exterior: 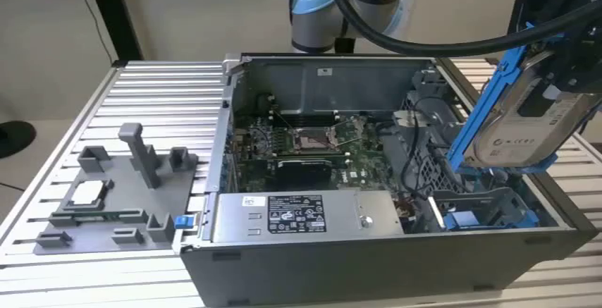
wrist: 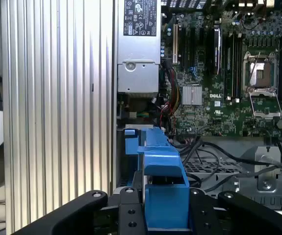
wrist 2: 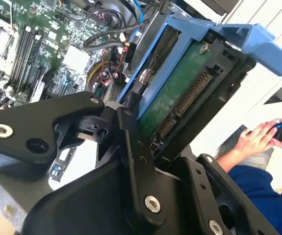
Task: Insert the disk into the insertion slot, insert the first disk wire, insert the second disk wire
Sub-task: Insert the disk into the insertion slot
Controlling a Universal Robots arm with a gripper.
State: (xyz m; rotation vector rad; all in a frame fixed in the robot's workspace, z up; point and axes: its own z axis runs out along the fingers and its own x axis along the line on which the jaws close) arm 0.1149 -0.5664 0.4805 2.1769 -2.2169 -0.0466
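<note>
The hand [wrist: 165, 210] pinches the disk [exterior: 522, 121], tilted above the insertion slot [exterior: 497, 206] inside the computer case [exterior: 376, 269].

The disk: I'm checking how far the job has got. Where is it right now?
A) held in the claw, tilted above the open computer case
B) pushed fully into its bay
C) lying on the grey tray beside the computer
A: in the exterior view the disk, in its blue frame, is gripped by the claw and tilted above the open computer case, not yet seated.
</note>
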